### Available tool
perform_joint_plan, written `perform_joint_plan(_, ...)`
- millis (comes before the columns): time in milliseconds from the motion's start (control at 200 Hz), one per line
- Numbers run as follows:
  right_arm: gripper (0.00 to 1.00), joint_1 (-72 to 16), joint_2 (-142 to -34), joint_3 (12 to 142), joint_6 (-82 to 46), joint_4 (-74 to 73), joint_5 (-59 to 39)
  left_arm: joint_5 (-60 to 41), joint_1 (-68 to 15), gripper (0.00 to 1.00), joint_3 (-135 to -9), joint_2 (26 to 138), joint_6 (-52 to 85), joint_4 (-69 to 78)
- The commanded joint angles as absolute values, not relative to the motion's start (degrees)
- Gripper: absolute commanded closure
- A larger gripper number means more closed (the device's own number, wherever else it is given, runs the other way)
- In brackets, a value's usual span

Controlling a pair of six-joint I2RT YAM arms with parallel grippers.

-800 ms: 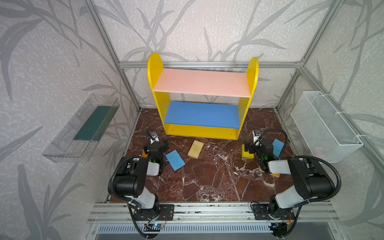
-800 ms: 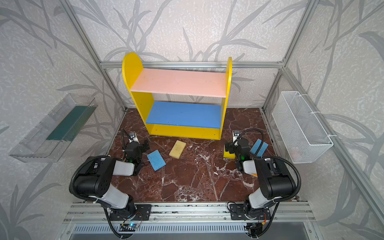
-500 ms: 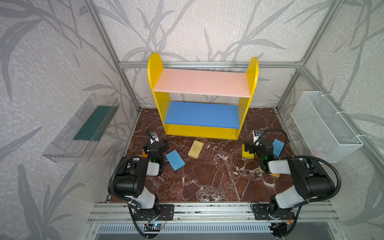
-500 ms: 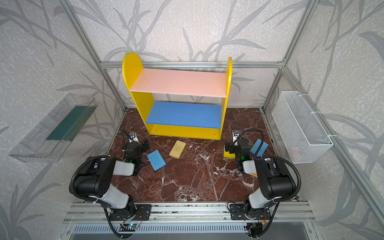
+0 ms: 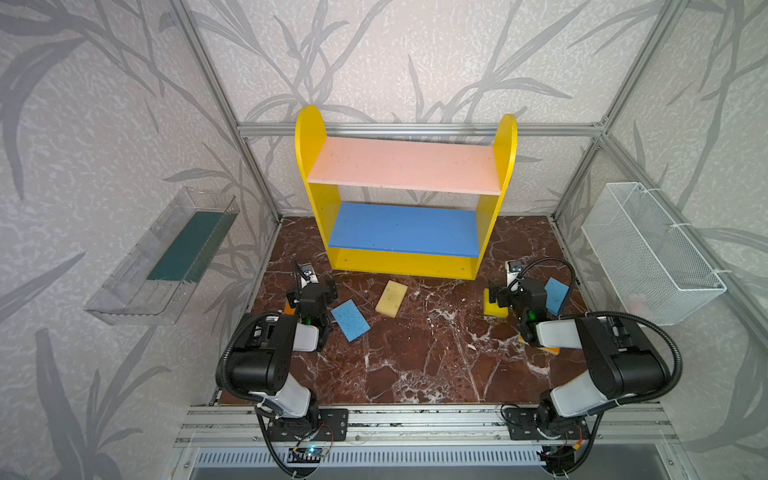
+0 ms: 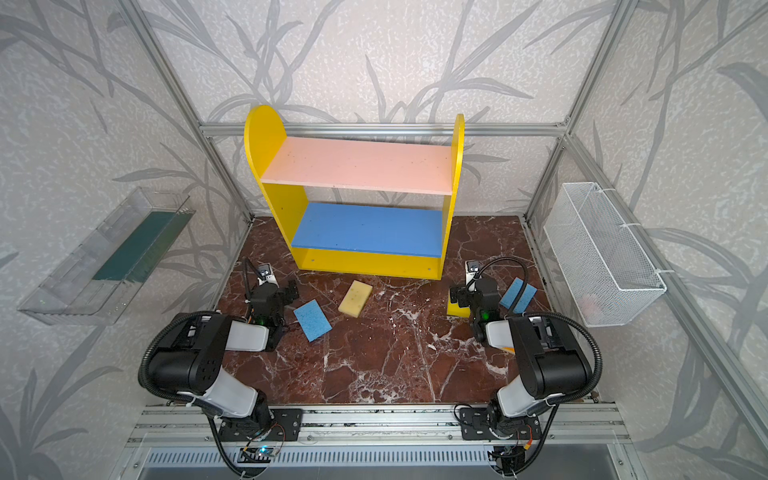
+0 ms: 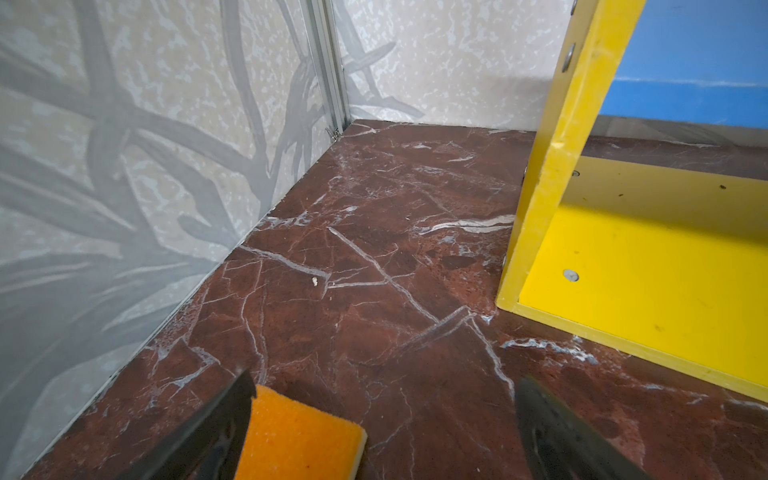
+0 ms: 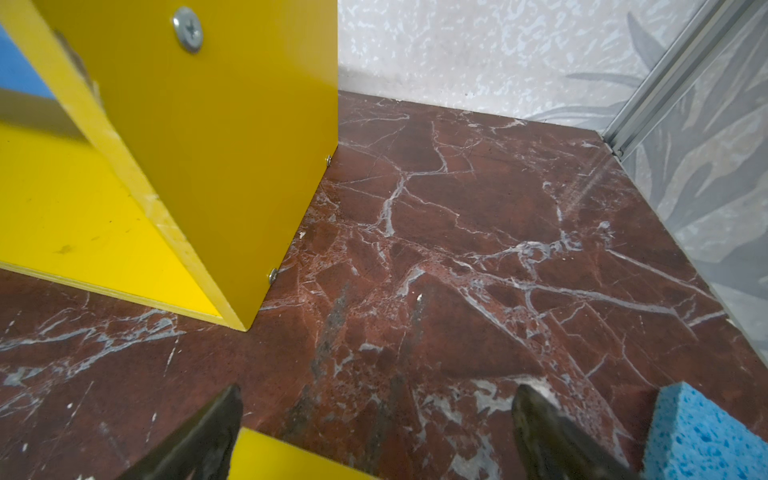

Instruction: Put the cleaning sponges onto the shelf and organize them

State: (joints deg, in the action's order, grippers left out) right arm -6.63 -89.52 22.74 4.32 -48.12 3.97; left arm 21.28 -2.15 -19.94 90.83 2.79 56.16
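Observation:
The shelf (image 5: 405, 166) stands at the back, its pink and blue boards bare. On the marble floor lie a blue sponge (image 5: 350, 320) and a pale yellow sponge (image 5: 391, 298). My left gripper (image 5: 311, 289) hovers low and open over an orange-faced sponge (image 7: 297, 440), which lies between the jaws beside one finger (image 7: 232, 415). My right gripper (image 8: 378, 388) is open above a yellow block (image 8: 282, 457), whose corner lies inside the jaws. Another blue sponge (image 8: 698, 436) lies just outside them. An orange sponge (image 5: 548, 350) peeks from under the right arm.
A clear plastic tray (image 5: 166, 266) hangs on the left wall and a white wire basket (image 5: 648, 249) on the right wall. Patterned walls with metal posts enclose the floor on three sides. The shelf's side panels (image 8: 208, 145) stand close ahead of both grippers.

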Motion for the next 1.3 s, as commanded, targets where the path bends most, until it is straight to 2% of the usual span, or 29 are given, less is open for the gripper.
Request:
perform_joint_plan(0,0.01,-6.4,-88.5,23.3,4.2,-48.5,3.7,20.3,-1.4,0.01,-21.4,89.9,3.6,55.1)
perform_joint_plan(165,0.01,-6.9,-87.5,22.6,5.4,-49.3,2.9,20.5,-1.4,0.01,-20.9,89.7,3.7,55.7)
perform_joint_plan(260,0.01,-8.4,-84.1,21.7,5.6,-49.7,7.7,22.1,-2.0,0.01,-20.2,87.2,3.7,54.7)
perform_joint_plan(305,0.01,-8.7,-80.5,22.6,4.4,-44.5,9.9,21.7,-2.8,0.01,-20.2,85.8,1.1,55.2)
perform_joint_plan(385,0.01,-8.7,-73.9,25.4,-0.3,-28.1,12.1,25.1,-4.8,0.01,-22.9,79.8,-0.1,45.9)
perform_joint_plan(485,0.00,-8.7,-67.2,24.7,-5.4,-21.9,14.1,24.4,-5.4,0.01,-25.2,71.4,0.0,36.6)
perform_joint_plan(605,0.04,-8.7,-56.7,23.1,-11.6,-14.8,14.8,21.8,-5.7,0.01,-33.1,61.2,3.0,12.9)
perform_joint_plan(790,0.07,-8.8,-40.2,23.2,-21.0,-1.3,9.1,21.1,-12.4,0.01,-40.0,50.5,9.5,-9.1)
perform_joint_plan(945,0.10,-8.8,-31.8,25.8,-24.1,10.8,-0.1,20.9,-22.5,0.01,-40.8,48.2,16.2,-17.5)
perform_joint_plan(1124,0.11,-8.9,-26.7,26.1,-27.8,18.3,-13.0,28.5,-37.2,0.01,-41.6,54.4,22.3,-21.1)
perform_joint_plan(1294,0.10,-9.0,-22.4,25.4,-28.4,24.5,-19.2,30.0,-43.4,0.01,-43.6,62.8,25.4,-19.6)
